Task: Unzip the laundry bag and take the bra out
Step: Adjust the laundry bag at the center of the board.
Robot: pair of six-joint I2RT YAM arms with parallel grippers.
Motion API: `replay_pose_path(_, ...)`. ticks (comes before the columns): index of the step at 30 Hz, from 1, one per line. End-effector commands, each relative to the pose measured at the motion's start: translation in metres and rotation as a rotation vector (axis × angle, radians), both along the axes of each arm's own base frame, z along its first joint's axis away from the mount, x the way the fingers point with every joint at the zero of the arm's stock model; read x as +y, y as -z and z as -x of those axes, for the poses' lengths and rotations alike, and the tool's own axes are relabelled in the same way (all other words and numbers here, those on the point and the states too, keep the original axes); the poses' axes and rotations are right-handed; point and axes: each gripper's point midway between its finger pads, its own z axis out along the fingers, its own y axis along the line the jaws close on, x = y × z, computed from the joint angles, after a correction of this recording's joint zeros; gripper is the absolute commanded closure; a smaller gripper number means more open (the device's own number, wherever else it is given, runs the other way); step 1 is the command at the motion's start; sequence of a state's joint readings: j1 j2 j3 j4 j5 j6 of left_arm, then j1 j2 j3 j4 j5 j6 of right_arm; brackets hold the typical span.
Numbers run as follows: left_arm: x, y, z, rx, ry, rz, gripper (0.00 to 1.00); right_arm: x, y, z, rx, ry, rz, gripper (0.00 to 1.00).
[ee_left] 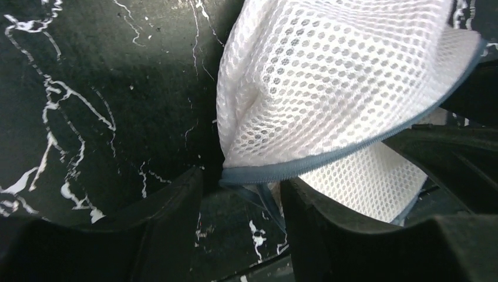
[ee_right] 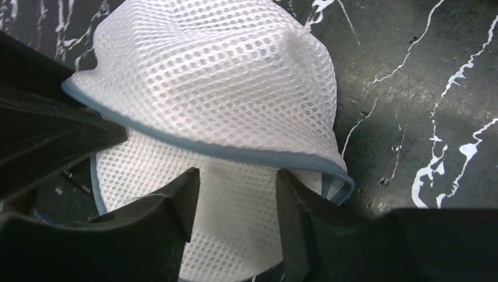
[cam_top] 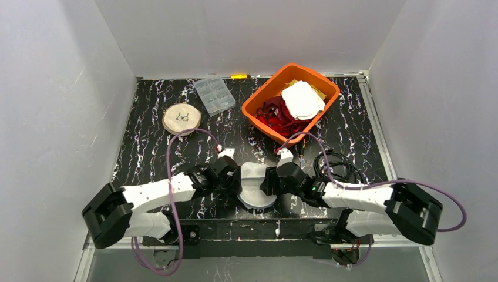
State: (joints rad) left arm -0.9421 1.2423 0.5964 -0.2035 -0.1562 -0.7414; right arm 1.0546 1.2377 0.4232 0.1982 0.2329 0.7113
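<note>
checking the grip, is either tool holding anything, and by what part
Nothing pinched: left tool and right tool stand open around the zipper rim of the laundry bag.

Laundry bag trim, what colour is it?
Grey-blue trim against white mesh, clearest in the right wrist view.

Between the left tool [ee_left: 241, 182] and right tool [ee_right: 236, 176], both matt black plastic, the laundry bag [ee_right: 223, 88] is white open-weave mesh cloth, matt, edged with blue-grey woven zip tape [ee_right: 235, 154]. The surface [ee_right: 411, 88] under them is smooth, white-veined black, faintly glossy. Beyond them, the orange bin [cam_top: 253, 114] is shiny plastic.
</note>
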Motion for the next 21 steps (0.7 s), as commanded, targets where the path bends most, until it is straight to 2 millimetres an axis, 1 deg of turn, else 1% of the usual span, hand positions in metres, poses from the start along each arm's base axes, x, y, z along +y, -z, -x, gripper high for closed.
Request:
replay_pose_path(1, 0.019, -0.02, 0.009, -0.016, 0.007, -0.029, 0.49, 0.002, -0.036, 0.008, -0.029, -0.081, 0.0, 0.35)
replay_pose_path(5, 0.025, -0.044, 0.01, -0.059, 0.005, 0.009, 0.46, 0.006, -0.064, 0.015, -0.043, -0.157, -0.005, 0.22)
replay_pose_path(10, 0.031, -0.073, 0.015, -0.101, 0.008, 0.064, 0.42, 0.007, -0.105, 0.019, -0.097, -0.219, -0.038, 0.19)
replay_pose_path(12, 0.031, -0.083, 0.017, -0.111, 0.02, 0.085, 0.42, 0.003, -0.119, 0.019, -0.126, -0.228, -0.04, 0.18)
replay_pose_path(14, 0.031, -0.094, 0.019, -0.128, 0.038, 0.106, 0.41, -0.004, -0.133, 0.016, -0.173, -0.215, -0.045, 0.19)
replay_pose_path(16, 0.033, -0.106, 0.019, -0.156, 0.05, 0.117, 0.41, -0.015, -0.15, 0.011, -0.24, -0.178, -0.061, 0.19)
replay_pose_path(19, 0.042, -0.124, 0.014, -0.219, 0.037, 0.111, 0.37, -0.037, -0.175, 0.003, -0.346, -0.097, -0.095, 0.19)
replay_pose_path(21, 0.048, -0.135, 0.009, -0.257, 0.017, 0.106, 0.36, -0.054, -0.183, -0.002, -0.394, -0.027, -0.109, 0.19)
